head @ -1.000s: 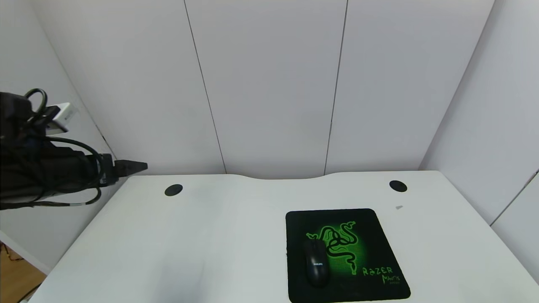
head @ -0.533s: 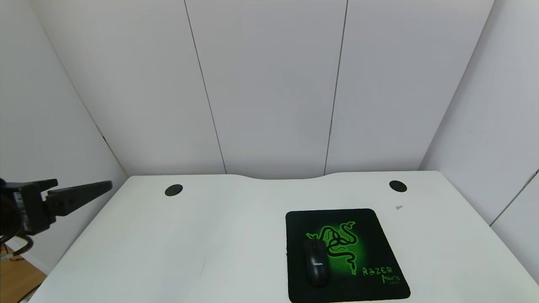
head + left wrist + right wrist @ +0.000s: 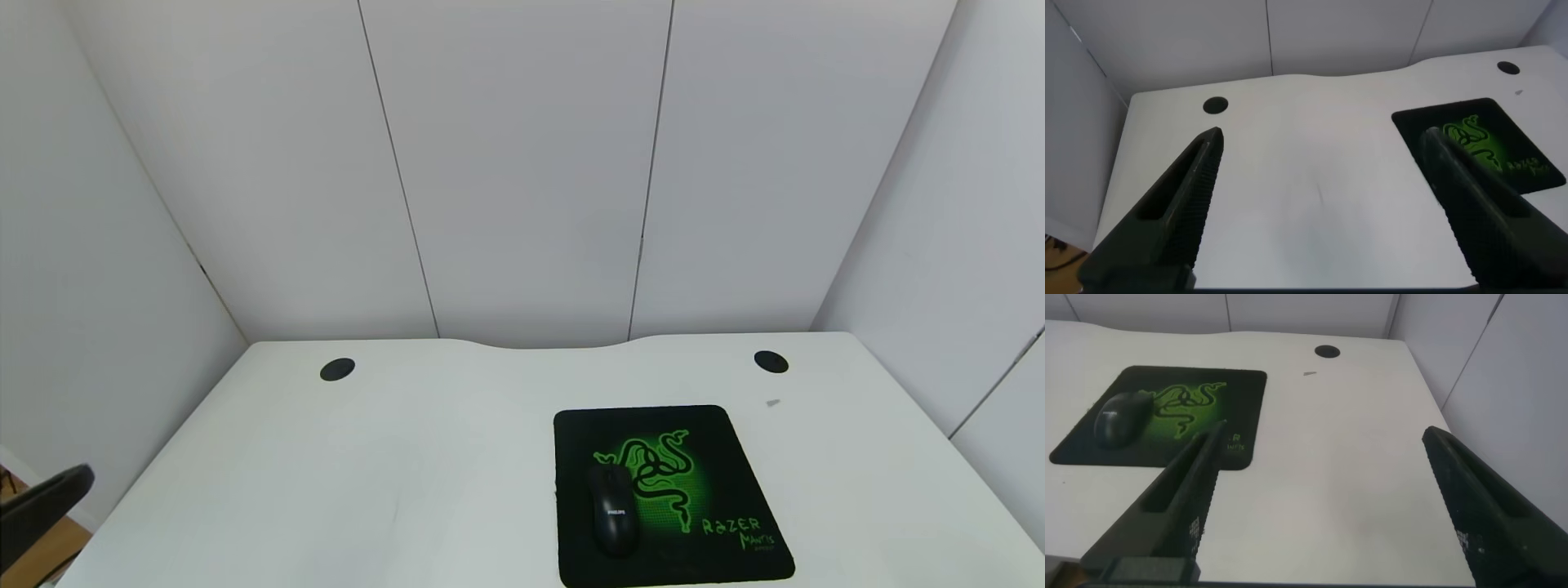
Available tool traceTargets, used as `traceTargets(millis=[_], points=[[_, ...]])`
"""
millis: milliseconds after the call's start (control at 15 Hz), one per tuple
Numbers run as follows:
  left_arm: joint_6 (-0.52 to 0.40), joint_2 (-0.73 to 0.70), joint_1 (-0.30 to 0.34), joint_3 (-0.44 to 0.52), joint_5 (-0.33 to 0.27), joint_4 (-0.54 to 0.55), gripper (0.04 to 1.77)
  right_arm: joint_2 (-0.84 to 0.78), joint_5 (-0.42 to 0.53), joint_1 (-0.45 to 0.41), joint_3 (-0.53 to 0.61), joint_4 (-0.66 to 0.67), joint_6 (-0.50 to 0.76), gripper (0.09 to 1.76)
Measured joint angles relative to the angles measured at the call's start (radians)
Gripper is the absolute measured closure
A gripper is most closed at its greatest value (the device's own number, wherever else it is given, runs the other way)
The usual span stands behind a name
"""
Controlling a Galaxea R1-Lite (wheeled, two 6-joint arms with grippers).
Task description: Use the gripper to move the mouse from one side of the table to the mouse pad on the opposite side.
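Observation:
The black mouse (image 3: pixel 612 510) lies on the near-left part of the black mouse pad (image 3: pixel 718 457) with the green snake logo, on the right half of the white table (image 3: pixel 408 457). One finger (image 3: pixel 45 500) of my left gripper shows at the lower left, off the table's left edge. In the left wrist view my left gripper (image 3: pixel 1320 139) is open and empty over the table's near left side, far from the pad (image 3: pixel 1490 122). My right gripper (image 3: pixel 1323 434) is open and empty, near the table's front right, beside the pad (image 3: pixel 1233 392) and mouse (image 3: pixel 1118 420).
Two round black grommets (image 3: pixel 337 369) (image 3: pixel 771 361) sit near the table's curved rear edge. A small grey mark (image 3: pixel 773 402) lies behind the pad. White wall panels enclose the table at the back and on both sides.
My left arm has risen a little and moved to the lower left corner of the head view, so only one finger shows. The mouse and pad have not moved.

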Motion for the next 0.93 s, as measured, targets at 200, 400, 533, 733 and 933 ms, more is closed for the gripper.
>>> traceTargets(millis=[200,400,533,733,933], points=[[0.0,-0.153,-0.049,0.025,0.001,0.013,0.09,0.0,0.0,0.0,0.0,0.0,0.0,0.14],[-0.003,-0.285,-0.104,0.034,0.007,0.056,0.09,0.0,0.0,0.0,0.0,0.0,0.0,0.14],[-0.003,-0.366,-0.101,0.035,0.011,0.069,0.09,0.0,0.0,0.0,0.0,0.0,0.0,0.14],[0.002,-0.473,-0.084,0.037,0.012,0.073,0.09,0.0,0.001,0.0,0.0,0.0,0.0,0.14],[0.003,-0.564,-0.08,0.036,0.015,0.064,0.09,0.0,0.0,0.0,0.0,0.0,0.0,0.14]])
